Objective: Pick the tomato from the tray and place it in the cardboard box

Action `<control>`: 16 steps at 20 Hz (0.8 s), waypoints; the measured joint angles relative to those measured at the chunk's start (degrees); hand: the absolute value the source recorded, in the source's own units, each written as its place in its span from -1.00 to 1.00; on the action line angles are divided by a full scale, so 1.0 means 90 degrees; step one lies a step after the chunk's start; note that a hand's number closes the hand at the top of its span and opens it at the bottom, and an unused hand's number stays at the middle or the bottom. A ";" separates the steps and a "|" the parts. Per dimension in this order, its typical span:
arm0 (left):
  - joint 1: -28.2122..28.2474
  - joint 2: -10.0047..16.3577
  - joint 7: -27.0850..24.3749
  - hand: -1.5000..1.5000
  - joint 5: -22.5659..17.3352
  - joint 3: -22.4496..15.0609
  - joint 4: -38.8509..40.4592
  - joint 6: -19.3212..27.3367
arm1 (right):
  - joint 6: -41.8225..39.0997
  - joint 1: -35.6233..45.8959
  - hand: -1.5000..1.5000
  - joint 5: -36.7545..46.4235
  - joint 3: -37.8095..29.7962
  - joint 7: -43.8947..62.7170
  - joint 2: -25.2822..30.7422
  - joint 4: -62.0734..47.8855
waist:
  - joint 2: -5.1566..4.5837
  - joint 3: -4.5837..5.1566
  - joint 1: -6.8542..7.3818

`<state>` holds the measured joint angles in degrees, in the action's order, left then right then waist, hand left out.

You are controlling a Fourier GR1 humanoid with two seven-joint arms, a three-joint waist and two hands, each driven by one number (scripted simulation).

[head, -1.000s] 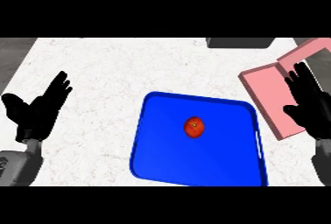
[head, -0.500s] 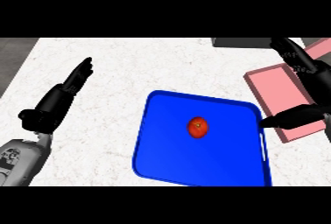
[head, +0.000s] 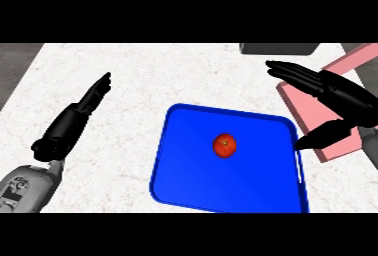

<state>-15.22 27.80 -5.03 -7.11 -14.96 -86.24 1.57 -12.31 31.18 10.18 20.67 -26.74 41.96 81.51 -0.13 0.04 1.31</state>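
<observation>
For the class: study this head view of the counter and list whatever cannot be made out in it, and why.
- Pink box, head view: the right hand covers its middle and the right edge cuts it off, so its inside is unseen.
- Grey object, head view: cut off by the top edge, so it cannot be identified.
- Tomato, head view: its underside is hidden against the tray.
- Left hand, head view: seen edge-on, palm hidden.
</observation>
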 measured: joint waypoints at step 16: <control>0.0187 -0.0111 0.0027 0.00 0.0177 0.0318 -0.0102 -0.0155 | -0.1819 0.0482 -1.00 0.2268 0.1868 0.3414 -0.0687 0.2080 | 0.0040 0.0003 -0.0146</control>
<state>-13.53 26.80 -4.78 -5.52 -12.09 -87.16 0.18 -28.69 35.52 30.59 37.49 3.99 35.78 100.23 0.23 0.06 0.00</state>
